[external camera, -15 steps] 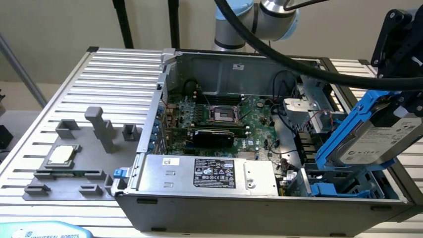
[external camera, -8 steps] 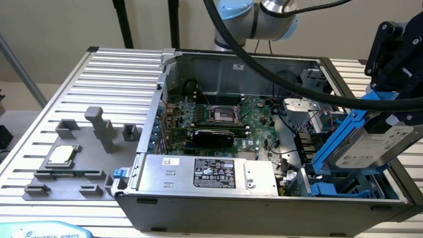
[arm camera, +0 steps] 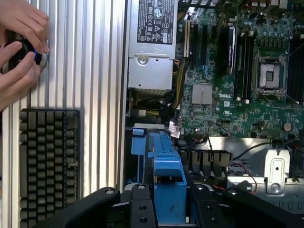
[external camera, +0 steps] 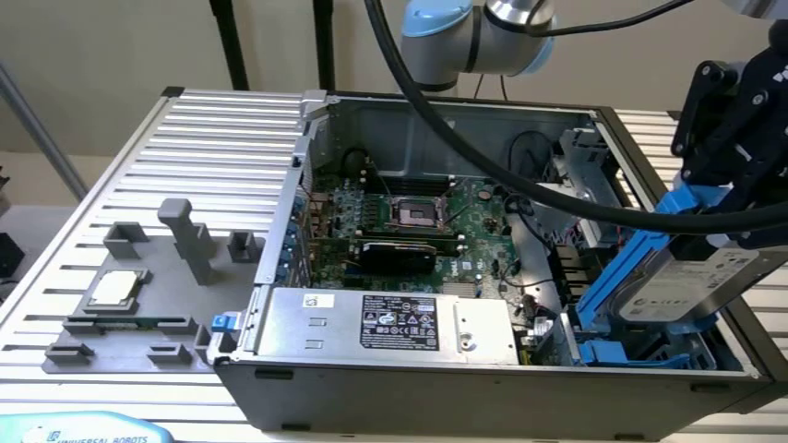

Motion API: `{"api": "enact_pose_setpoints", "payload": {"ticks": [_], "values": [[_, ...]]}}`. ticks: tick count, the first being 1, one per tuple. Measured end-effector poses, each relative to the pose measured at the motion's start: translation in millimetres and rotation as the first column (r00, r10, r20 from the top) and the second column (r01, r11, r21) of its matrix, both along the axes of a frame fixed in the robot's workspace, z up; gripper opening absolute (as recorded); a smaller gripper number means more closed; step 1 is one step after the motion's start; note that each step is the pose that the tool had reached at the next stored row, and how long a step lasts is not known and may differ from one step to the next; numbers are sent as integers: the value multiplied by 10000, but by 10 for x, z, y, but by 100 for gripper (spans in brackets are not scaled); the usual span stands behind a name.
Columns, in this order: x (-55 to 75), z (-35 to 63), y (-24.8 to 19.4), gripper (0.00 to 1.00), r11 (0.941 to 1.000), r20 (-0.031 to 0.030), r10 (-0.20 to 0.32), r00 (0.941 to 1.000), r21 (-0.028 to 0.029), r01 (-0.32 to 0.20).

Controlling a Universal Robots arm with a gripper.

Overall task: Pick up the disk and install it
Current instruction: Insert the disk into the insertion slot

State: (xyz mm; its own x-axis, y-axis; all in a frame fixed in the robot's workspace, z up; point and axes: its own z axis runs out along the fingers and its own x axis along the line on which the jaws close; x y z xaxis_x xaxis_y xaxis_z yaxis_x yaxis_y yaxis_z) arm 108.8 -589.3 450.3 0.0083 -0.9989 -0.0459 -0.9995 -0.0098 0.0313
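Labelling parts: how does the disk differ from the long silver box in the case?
The disk hangs tilted in the gripper; the long silver box lies flat in the case. The disk has a blue frame and white label; the box's label is black. Both are silver metal.

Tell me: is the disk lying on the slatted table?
No, the disk hangs tilted in the tool over the open computer case.

exterior: high, angled down at open case (external camera: 493, 388) | wrist: close overhead — shared: motherboard (external camera: 474, 208)
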Motion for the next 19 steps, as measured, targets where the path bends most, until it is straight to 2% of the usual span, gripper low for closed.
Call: {"api": "enact_pose_setpoints", "payload": {"ticks": [4, 8, 19], "values": [[3, -25, -1, 33, 10000, -4, -82, 10000, -29, 82], [3, -57, 0, 33, 9999, -41, -83, 10000, -83, 83], [17, -141, 21, 33, 9999, -99, -83, 9999, -89, 82]]}}
